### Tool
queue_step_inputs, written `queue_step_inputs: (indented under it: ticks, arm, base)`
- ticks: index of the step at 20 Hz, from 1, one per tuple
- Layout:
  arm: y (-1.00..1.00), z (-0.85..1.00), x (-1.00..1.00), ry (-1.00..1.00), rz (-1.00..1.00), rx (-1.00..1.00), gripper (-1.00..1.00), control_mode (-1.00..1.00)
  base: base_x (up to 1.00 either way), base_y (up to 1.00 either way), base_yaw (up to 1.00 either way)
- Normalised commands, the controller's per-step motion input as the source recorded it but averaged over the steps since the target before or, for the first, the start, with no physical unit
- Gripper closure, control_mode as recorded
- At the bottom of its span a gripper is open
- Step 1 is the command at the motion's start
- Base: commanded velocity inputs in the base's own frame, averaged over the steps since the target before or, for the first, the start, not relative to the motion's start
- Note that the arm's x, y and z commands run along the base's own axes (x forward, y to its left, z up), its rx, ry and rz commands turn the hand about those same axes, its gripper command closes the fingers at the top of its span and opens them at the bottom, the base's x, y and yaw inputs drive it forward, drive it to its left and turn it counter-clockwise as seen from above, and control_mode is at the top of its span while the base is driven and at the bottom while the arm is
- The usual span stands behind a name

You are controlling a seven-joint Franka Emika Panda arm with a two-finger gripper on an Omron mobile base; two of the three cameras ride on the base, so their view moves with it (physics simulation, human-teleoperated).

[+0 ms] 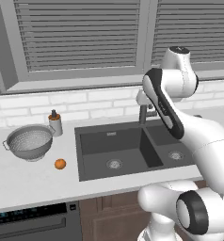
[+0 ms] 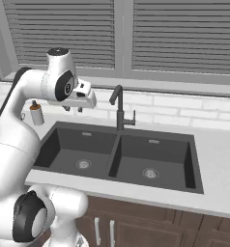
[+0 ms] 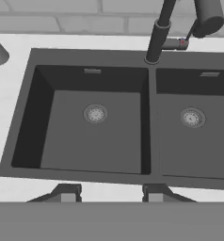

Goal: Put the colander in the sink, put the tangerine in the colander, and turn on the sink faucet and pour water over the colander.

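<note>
— Gripper (image 2: 72, 108) hanging high over the sink (image 2: 119, 154) in the right base view, fingers apart, gripping nothing.

— Left base view: colander (image 1: 29, 141) and tangerine (image 1: 60, 163) sitting on the counter (image 1: 20, 181), left of the sink. Risking knocking the grey bottle (image 1: 55, 123) while reaching.

— Hand view: looking down at both basins; faucet (image 3: 157, 40) standing close, possibly getting clipped.

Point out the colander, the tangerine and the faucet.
colander (image 1: 29, 141): left base view, on its mesh inside.
tangerine (image 1: 60, 164): left base view, on its middle.
faucet (image 2: 119, 113): right base view, on its upright stem.
</note>
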Motion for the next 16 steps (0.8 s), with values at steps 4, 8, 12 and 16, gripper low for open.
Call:
queue_step_inputs:
  ticks: [4, 8, 12, 16]
  arm:
    - [0.0, -0.01, -0.08, 0.0, 0.0, 0.0, -1.0, -1.0]
    - [0.4, -0.14, -0.3, 0.0, 0.02, -0.05, -1.0, -1.0]
    - [0.76, -0.22, -0.25, 0.0, 0.0, -0.05, -1.0, -1.0]
    - [0.89, -0.24, -0.1, 0.0, -0.03, 0.02, -1.0, -1.0]
  base:
    - [0.0, 0.0, 0.0]
    - [0.0, 0.0, 0.0]
    - [0.0, 0.0, 0.0]
    - [0.0, 0.0, 0.0]
